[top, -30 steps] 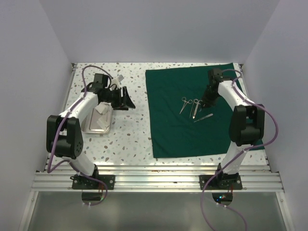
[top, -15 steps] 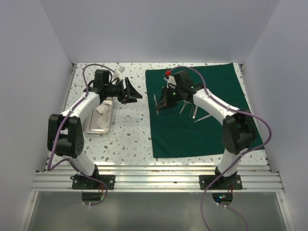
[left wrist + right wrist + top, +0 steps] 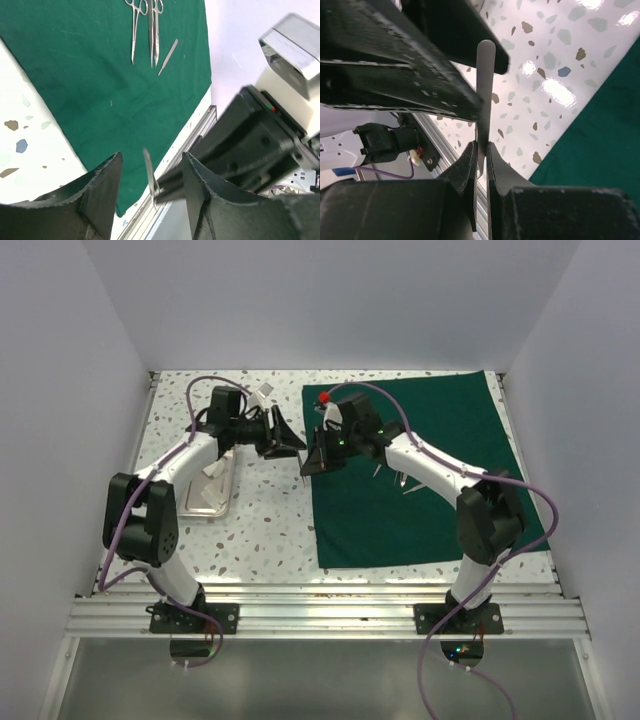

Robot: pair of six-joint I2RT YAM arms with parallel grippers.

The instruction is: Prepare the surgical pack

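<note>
**Q:** Handover between the arms: how is it done well?

**A:** The right gripper (image 3: 481,147) is clamped on a flat steel tool (image 3: 485,75) over the drape's (image 3: 400,510) left edge. The left gripper (image 3: 288,438), fingers apart, brackets its free end (close squarely before the right lets go).

**Q:** What is around or in the way?

**A:** The wrists crowd each other. The tray (image 3: 205,505) lies left, and more instruments (image 3: 147,25) rest on the drape to the right.

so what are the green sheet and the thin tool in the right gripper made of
Green sheet: woven cloth, matte; it shows no glare and carries specks of lint. Thin tool in the right gripper: probably steel, satin grey, flat and rigid, though plastic is possible.
</note>
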